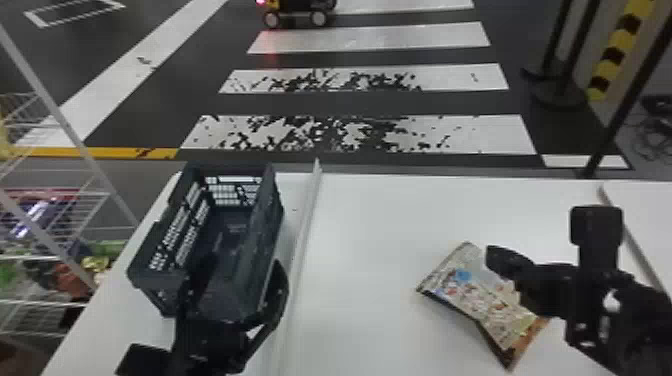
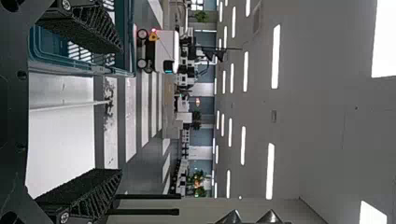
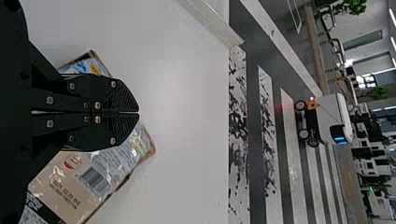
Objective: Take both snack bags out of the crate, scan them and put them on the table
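The right gripper (image 1: 495,256) has its two fingers pressed together with nothing pinched between them, and a snack bag (image 1: 480,300) lies on the table (image 1: 370,240) beneath it (whether they touch, I can't tell), its middle hidden by those fingers in the right wrist view. The left gripper (image 1: 234,275) is spread wide at the near end of the crate (image 1: 270,200), covering part of it, and the crate's dark inside is hard to make out.
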You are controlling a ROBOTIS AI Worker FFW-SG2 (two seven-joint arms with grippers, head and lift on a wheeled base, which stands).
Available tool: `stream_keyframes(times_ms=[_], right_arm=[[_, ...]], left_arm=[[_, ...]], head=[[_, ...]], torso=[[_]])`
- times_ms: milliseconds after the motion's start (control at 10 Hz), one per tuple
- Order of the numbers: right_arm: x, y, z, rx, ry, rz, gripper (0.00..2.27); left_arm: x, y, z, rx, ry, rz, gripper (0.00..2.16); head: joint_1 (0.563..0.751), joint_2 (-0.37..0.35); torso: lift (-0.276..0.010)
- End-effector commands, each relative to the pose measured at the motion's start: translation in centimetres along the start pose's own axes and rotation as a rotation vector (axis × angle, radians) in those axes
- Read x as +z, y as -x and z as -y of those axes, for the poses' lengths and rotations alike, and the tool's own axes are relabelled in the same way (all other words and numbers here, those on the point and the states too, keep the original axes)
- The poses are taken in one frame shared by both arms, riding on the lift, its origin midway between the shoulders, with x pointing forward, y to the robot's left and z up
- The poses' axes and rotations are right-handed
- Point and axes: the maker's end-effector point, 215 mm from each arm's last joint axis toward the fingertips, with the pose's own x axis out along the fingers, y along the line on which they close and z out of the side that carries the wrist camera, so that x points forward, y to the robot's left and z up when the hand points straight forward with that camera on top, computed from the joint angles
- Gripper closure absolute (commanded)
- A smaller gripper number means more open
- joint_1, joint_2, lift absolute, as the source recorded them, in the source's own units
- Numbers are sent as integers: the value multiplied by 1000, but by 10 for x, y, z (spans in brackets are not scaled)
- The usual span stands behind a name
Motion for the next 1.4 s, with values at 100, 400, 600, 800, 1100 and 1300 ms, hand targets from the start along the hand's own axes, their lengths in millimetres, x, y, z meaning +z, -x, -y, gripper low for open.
stream_keyframes(times_ms=[100,400,600,800,1100,1300], right_arm=[[1,-3,69,-139,9,3,2186],[-22,-13,106,-217,28,-33,2186],[-33,-16,126,-255,62,-74,2189],[-50,-12,134,-297,93,-140,2186],[-81,1,128,-309,47,-254,2189],[-90,13,116,-306,27,-301,2186]], left_arm=[[0,0,-1,1,-1,0,83],[-3,0,0,1,0,-6,83],[-3,0,0,3,0,-4,83],[-3,0,0,1,0,-4,83],[-2,-1,1,-2,1,-2,83],[-1,-2,1,-2,1,0,83]], head=[[695,81],[695,-6],[695,-28],[695,-46],[695,-60],[695,-60]], torso=[[-91],[-91],[-91],[-91],[-91],[-91]])
